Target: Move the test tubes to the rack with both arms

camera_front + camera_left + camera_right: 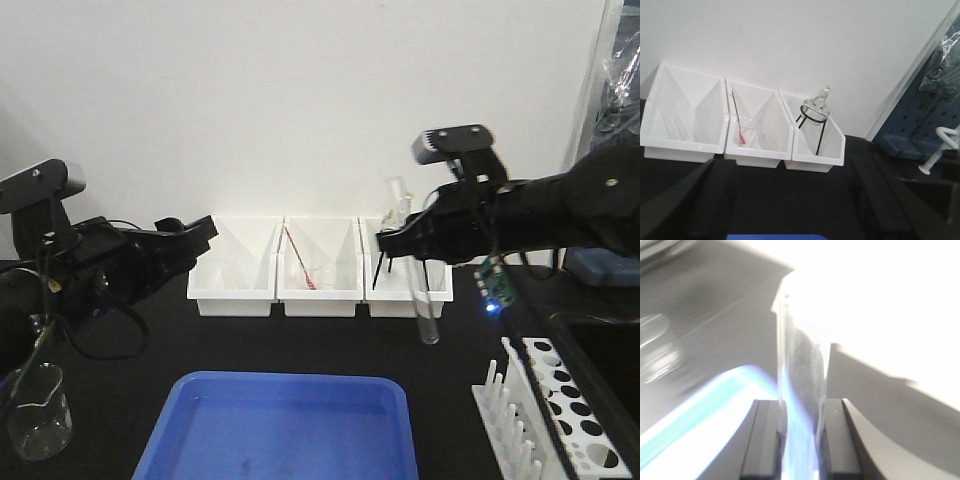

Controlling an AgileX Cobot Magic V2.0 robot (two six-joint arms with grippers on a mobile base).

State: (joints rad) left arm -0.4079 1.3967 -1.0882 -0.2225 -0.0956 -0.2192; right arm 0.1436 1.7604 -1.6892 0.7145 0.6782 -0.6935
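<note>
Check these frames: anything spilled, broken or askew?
Nothing stands out. The right gripper holds one tube roughly upright and intact; the bins, tray and rack sit square, and no spill is visible.

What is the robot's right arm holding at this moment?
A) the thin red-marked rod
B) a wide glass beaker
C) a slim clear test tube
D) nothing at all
C: the right gripper is shut on a clear test tube that hangs upright from it. The right wrist view shows the glass clamped between its two black fingers.
</note>
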